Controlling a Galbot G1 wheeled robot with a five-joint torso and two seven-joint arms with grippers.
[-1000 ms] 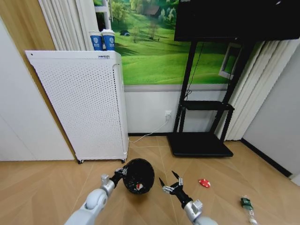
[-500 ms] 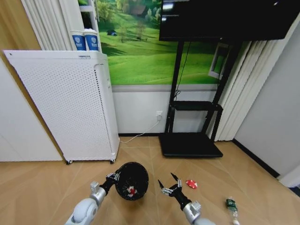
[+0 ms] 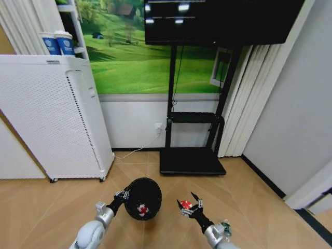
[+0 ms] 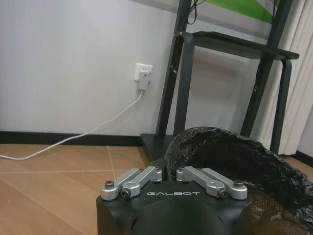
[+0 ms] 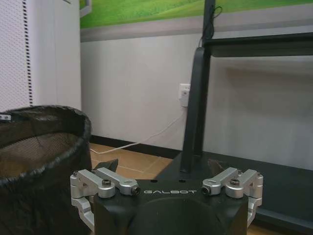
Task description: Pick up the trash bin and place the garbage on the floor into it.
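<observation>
In the head view the trash bin point(image 3: 143, 196), small, round and black with a liner bag, is tipped with its mouth toward me. One red-and-white wrapper ball point(image 3: 142, 210) lies inside it. My left gripper point(image 3: 122, 196) is shut on the bin's rim; the left wrist view shows its fingers point(image 4: 146, 175) together at the liner's edge point(image 4: 230, 152). My right gripper point(image 3: 189, 202) stands open just right of the bin point(image 5: 39, 142), with nothing between its fingers point(image 5: 110, 165). A second red wrapper point(image 3: 186, 205) lies on the floor under it. A green bottle-like piece point(image 3: 225, 227) lies by my right forearm.
The tall white perforated appliance point(image 3: 46, 119) stands at the left with two blue-and-white cups point(image 3: 58, 43) on top. A black screen stand point(image 3: 192, 161) is straight ahead against the wall, with a socket and cable point(image 3: 158, 127) beside it. Curtains point(image 3: 246, 98) and a wall close the right.
The whole head view has swung to the right, so everything has slid left in the picture. The red wrapper now lines up with my right gripper. Both arms keep their pose.
</observation>
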